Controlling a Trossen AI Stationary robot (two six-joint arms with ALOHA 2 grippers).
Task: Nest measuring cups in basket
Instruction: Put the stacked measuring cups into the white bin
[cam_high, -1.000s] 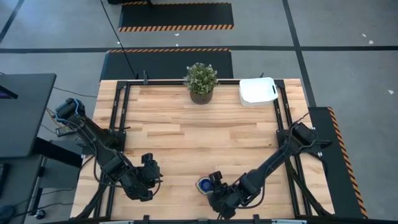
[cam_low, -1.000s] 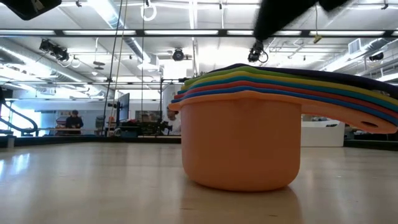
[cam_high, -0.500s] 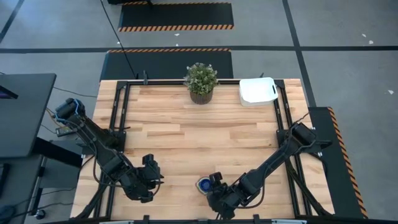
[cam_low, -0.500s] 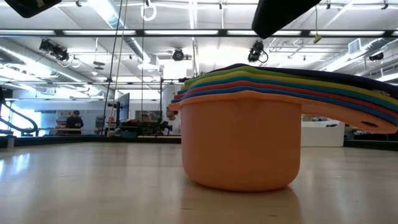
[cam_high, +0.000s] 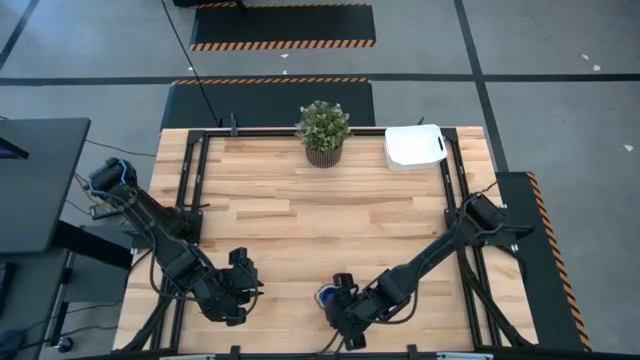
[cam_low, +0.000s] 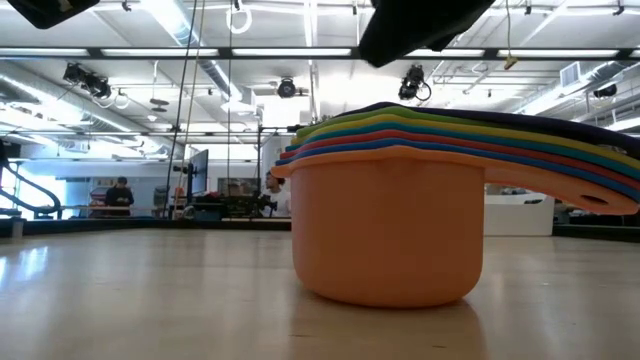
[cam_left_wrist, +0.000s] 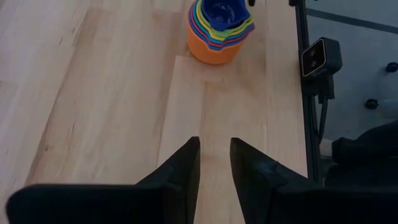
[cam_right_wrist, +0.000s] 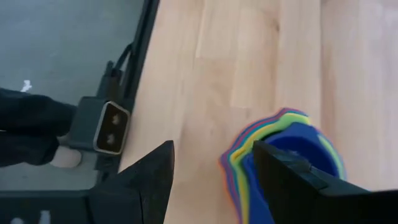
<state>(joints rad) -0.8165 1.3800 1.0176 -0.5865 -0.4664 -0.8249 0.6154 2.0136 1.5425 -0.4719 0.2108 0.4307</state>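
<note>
Nesting round plastic measuring cups (cam_low: 390, 220) sit on smooth wooden table (cam_low: 150, 300).

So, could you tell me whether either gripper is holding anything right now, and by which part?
Nothing is held. The right gripper hangs open above the nested measuring cups without touching them, and the left gripper waits open over bare table.

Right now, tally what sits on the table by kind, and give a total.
Measuring cups, nested in one stack near the front edge: 7
Basket, white, at the far right corner: 1
Potted plant, at the far edge: 1
Total: 9
</note>
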